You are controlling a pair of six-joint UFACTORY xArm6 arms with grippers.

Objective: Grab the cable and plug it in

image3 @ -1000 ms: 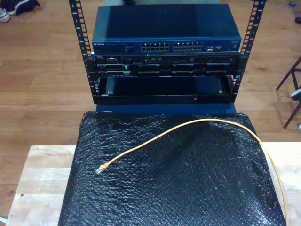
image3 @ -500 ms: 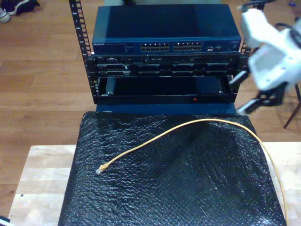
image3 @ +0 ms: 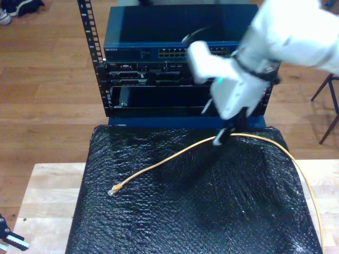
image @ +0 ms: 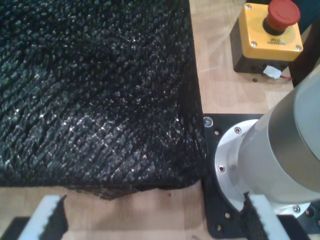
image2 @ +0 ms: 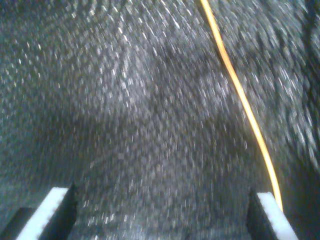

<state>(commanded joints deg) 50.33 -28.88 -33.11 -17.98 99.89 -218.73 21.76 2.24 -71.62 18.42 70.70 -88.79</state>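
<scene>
Cable loose on the mat, both sets of fingers spread and empty

Nearest, my first gripper (image: pixel 150 220) hangs open over the table (image: pixel 220 65) at the black mat's (image3: pixel 185 211) edge. The cable (image3: pixel 175 156) lies slack on the mat, its clear connector (image3: pixel 113 190) at about 8 o'clock from the mat's middle, arcing toward 1 o'clock. My second gripper (image2: pixel 165 210), open, hovers near the arc's top. Beyond stands the switch rack (image3: pixel 180 53). I judge the cable light, floppy and slippery: pinch just behind the brittle clip.
</scene>
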